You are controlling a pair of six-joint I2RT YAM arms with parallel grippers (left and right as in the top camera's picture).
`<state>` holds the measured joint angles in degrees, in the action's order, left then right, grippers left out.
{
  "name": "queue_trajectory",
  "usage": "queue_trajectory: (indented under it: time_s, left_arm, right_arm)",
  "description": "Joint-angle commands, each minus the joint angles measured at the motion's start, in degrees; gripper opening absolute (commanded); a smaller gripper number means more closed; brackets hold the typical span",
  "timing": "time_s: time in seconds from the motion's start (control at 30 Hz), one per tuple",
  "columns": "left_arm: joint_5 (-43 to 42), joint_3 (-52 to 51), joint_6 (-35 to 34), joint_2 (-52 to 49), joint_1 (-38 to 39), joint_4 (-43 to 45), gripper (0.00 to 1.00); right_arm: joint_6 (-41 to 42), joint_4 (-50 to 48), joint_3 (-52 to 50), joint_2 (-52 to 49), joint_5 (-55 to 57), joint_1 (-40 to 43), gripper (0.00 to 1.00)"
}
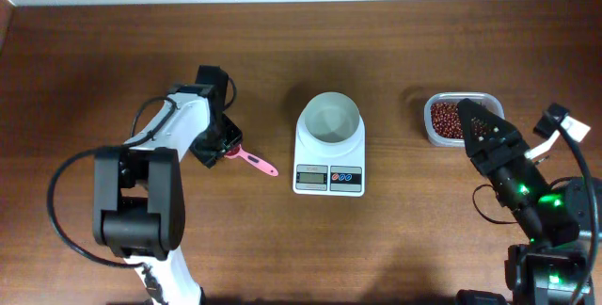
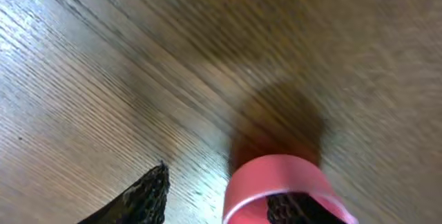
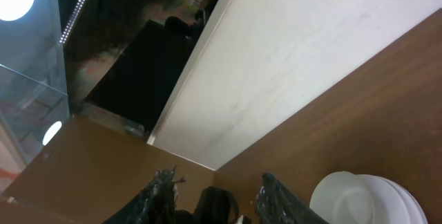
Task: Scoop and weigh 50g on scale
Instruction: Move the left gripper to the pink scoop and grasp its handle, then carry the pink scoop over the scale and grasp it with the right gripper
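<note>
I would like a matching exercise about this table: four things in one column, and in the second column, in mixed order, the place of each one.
Things:
1. scale
2. bowl
3. beans
4. pink spoon

Places:
A. in the clear tub at the right
B. lying on the table, left of the scale
C. standing on top of the scale
D. in the middle, between the pink spoon and the clear tub

Pairs: 1-D, 2-C, 3-A, 4-B

I record a grained wood worktop (image 2: 83,79) with soft sheen, a smooth glossy pink plastic spoon (image 2: 276,175), and a matt white plastic scale (image 1: 329,159).
</note>
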<state>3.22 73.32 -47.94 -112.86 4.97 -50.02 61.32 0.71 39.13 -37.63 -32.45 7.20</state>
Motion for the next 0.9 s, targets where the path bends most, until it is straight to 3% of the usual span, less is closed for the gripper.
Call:
queue_trajectory:
  time_s: [0.0,0.17,0.23,0.4,0.7,0.87]
  left_arm:
    - [2.03,-1.36,0.22,-0.39,0.02,1.62,0.4]
    - [1.99,-1.97,-0.9,-0.39,0.02,2.93,0.17]
    - [1.99,-1.97,-0.92,-0.39,0.02,3.1,0.01]
    - [0.59,-1.97,-5.2,-0.37,0.02,2.4,0.0]
    - [-0.42,-1.4,-5.18,0.66,-0.02,2.43,0.0]
    - [-0.2,0.79,-5.16,6.19,-0.02,2.43,0.0]
  right_arm:
    - [-0.42,0.02,0.83,0.11,0.09,0.33,0.4]
    - [-0.42,1.79,0.83,0.11,0.09,0.33,0.4]
    - [-0.42,2.64,0.81,0.11,0.09,0.33,0.4]
    - [-1.09,5.18,0.79,-0.33,0.11,0.33,0.4]
    - [-1.05,6.01,0.79,-5.7,0.0,0.33,0.4]
    - [-0.83,3.28,0.79,-7.82,0.02,0.33,0.4]
